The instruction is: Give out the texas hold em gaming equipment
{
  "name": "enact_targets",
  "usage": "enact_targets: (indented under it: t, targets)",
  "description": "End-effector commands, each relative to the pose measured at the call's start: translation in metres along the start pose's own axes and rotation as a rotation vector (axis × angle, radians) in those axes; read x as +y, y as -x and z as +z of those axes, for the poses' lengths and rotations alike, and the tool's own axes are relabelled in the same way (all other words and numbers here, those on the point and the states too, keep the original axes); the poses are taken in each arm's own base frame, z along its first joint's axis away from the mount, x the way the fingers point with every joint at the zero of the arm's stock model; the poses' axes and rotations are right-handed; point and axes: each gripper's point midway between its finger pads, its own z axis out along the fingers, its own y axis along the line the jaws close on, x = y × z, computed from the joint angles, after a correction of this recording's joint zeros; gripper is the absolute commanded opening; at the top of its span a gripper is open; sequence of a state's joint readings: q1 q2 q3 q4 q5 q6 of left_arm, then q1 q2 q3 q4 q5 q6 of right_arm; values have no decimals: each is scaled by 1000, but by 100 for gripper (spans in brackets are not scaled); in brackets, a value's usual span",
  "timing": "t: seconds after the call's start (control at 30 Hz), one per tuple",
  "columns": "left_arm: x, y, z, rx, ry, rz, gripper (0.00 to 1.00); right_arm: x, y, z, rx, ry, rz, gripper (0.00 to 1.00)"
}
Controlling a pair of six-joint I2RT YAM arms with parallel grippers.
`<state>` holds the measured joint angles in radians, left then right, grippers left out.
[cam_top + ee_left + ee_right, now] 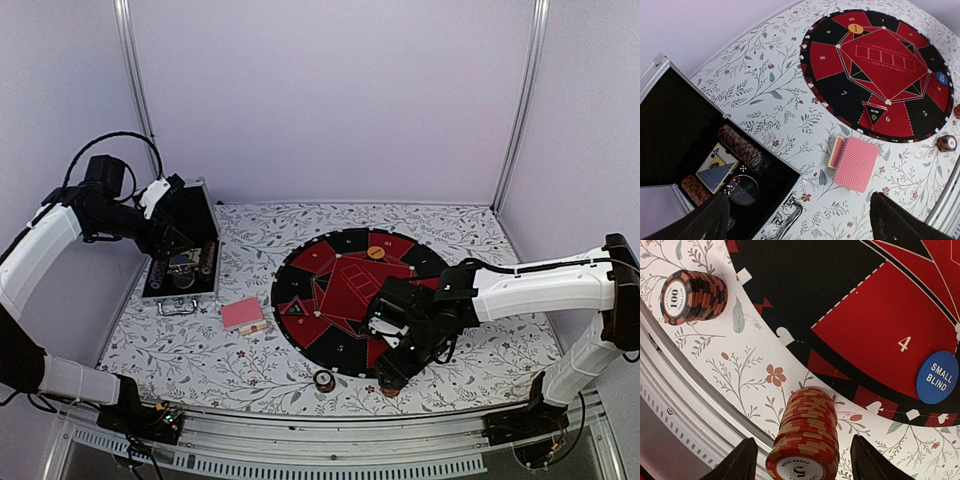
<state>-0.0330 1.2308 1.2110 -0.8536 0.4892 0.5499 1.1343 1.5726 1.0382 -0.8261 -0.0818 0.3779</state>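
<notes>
A tall stack of red-and-tan poker chips [807, 432] stands on the floral cloth just off the mat's near edge. My right gripper [805, 462] is open around it, with a gap on each side of the stack. A brown chip stack [692, 295] stands apart to its left. The blue button disc [937, 377] and the orange disc [855, 29] lie on the mat. The pink-backed card deck [856, 163] rests on the cloth beside a smaller pile. My left gripper [800, 225] hangs open and empty above the case's corner.
The round black-and-red mat [330, 262] fills the table's middle. The open silver case [181, 292] at the left holds more chips [739, 145], blue-backed cards [715, 172] and a dealer disc. A metal rail [695, 415] runs along the table's near edge, close to the red stack.
</notes>
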Motion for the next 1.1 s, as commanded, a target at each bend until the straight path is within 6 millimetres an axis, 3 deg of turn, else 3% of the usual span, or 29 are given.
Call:
enact_targets:
  t: [0.0, 0.5, 0.63, 1.07]
  targets:
    - [-5, 0, -3, 3, -4, 19, 100, 0, -1, 5, 4, -10, -8, 63]
    - [-3, 5, -6, -6, 5, 26, 100, -3, -7, 7, 21, -24, -9, 59]
    - [-4, 4, -6, -5, 6, 25, 100, -3, -4, 3, 12, -25, -9, 47]
    - [-4, 3, -5, 2, 4, 28, 100, 1, 2, -13, 1, -24, -17, 44]
